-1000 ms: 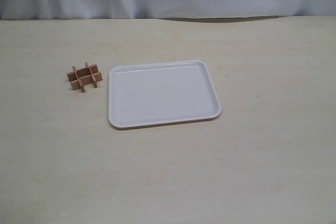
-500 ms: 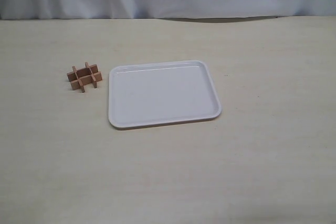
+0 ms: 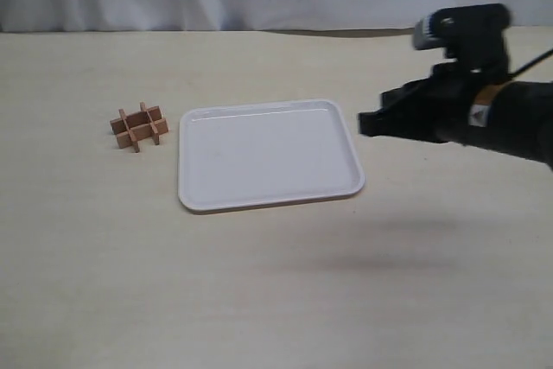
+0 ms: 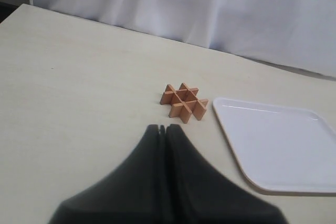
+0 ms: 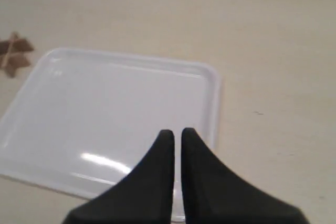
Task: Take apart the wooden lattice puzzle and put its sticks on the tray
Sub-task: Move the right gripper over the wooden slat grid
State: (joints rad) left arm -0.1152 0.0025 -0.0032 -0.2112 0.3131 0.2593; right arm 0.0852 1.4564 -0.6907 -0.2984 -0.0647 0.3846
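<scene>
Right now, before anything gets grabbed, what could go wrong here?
1. The right hand and left hand are both shut; touching the wooden lattice puzzle like that would probably shove it, not grip it.
2. The right hand sits across the tray from the puzzle; a low reach over might clip its rim.

Wooden lattice puzzle [image 5: 14, 51] blurred, cropped at the right wrist view's edge; right arm [image 3: 510, 118] blurred.

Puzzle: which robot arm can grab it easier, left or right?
Probably the left. The left gripper points straight at the puzzle, while the right gripper hovers on the other side of the tray.
</scene>
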